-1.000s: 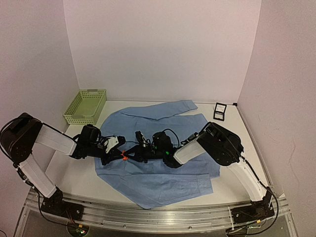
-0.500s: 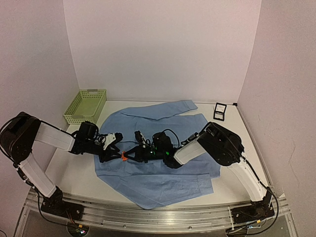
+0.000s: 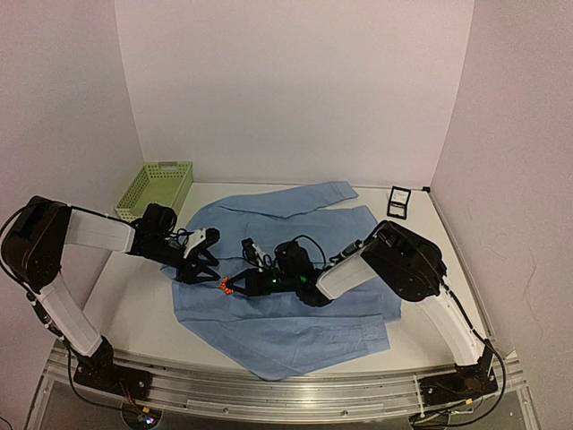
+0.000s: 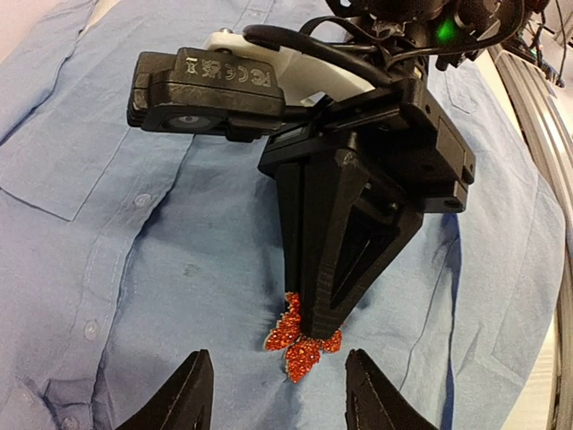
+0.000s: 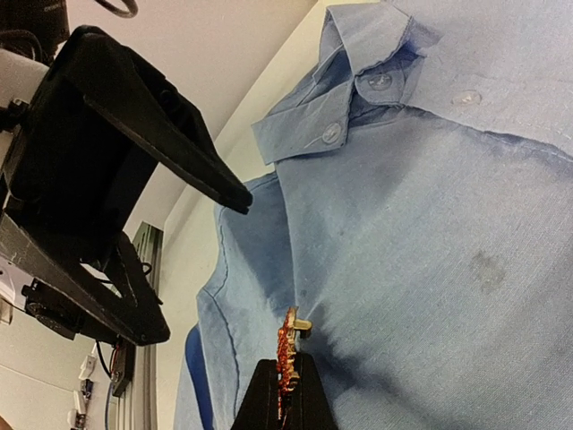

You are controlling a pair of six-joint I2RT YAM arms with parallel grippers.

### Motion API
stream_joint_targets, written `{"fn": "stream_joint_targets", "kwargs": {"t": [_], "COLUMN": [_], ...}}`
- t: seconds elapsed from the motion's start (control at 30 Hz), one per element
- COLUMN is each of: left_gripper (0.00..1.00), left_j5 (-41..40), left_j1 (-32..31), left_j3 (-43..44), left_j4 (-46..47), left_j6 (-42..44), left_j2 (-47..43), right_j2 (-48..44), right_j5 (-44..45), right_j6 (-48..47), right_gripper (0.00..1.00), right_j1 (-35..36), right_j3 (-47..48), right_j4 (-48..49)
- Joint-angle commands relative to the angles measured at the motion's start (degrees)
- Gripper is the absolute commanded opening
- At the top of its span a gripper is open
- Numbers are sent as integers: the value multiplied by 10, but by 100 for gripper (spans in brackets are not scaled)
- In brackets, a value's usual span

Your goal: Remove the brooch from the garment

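Left gripper (image 3: 211,265) has backed off upward since a second ago and its jaws have spread; earlier it sat right at the ornament, and now we see it just beside it, both fingers parted with nothing between them. The right gripper (image 3: 235,288) has barely shifted. It is pinched tight on the small glittery orange-red clustered brooch (image 3: 225,287), with the black fingertips meeting over its top edge in the left wrist view (image 4: 313,324). From there the brooch (image 4: 303,345) reads as a few sparkly red petal lobes lying against the cloth beside the button placket. From the right wrist it (image 5: 288,345) shows edge-on, thin, with a golden bit on the side touching the fabric. We can't tell whether the pin is still through the cloth. The large light blue long-sleeved button-up shirt (image 3: 295,331) lies spread flat on the white table (image 3: 134,309). The brooch is on the shirt's left-centre front, below the buttoned collar (image 5: 358,98), and the cloth creases slightly around it. A green mesh plastic basket (image 3: 154,193) sits at the far left, and a small black square box (image 3: 398,202) at the far right, both well apart from the grippers.
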Motion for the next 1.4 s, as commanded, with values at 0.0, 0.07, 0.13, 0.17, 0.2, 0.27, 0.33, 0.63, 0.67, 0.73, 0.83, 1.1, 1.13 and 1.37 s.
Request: {"fn": "stream_joint_targets", "kwargs": {"t": [0.0, 0.07, 0.13, 0.17, 0.2, 0.27, 0.33, 0.63, 0.67, 0.73, 0.83, 1.1, 1.13, 1.37], "left_gripper": [48, 45, 43, 43, 43, 43, 43, 38, 35, 32, 32, 14, 12, 8], "left_j5": [35, 34, 32, 30, 27, 19, 12, -2, -2, -2, 2, -3, 0, 17], "left_j1": [-8, -10, -10, -11, -11, -14, -16, -19, -20, -21, -23, -26, -26, -28], "left_j3": [28, 35, 44, 48, 50, 55, 61, 86, 93, 104, 114, 128, 128, 130], "left_j4": [-66, -88, -108, -113, -113, -107, -98, -111, -118, -133, -147, -155, -157, -188], "left_j6": [62, 81, 95, 99, 100, 94, 82, 87, 90, 102, 115, 117, 119, 147], "left_j2": [21, 33, 43, 49, 51, 55, 59, 86, 92, 102, 108, 119, 119, 120], "right_j2": [-31, -32, -32, -33, -34, -37, -40, -58, -59, -59, -58, -58, -58, -57], "right_j5": [22, 27, 29, 30, 32, 37, 40, 60, 62, 63, 62, 64, 64, 71], "right_j6": [-60, -70, -77, -81, -88, -107, -124, -182, -186, -190, -193, -192, -192, -190], "right_gripper": [0, 0, 0, 0, 0, 0, 0, 0, 0, 0, 0, 0, 0, 0], "right_j1": [8, 8, 9, 9, 11, 14, 18, 24, 24, 24, 25, 27, 27, 27], "right_j3": [-1, -2, -3, -3, -4, -6, -9, -28, -29, -28, -28, -33, -33, -32], "right_j4": [-17, -16, -17, -17, -17, -16, -16, -12, -11, -6, 4, 19, 19, 22]}}
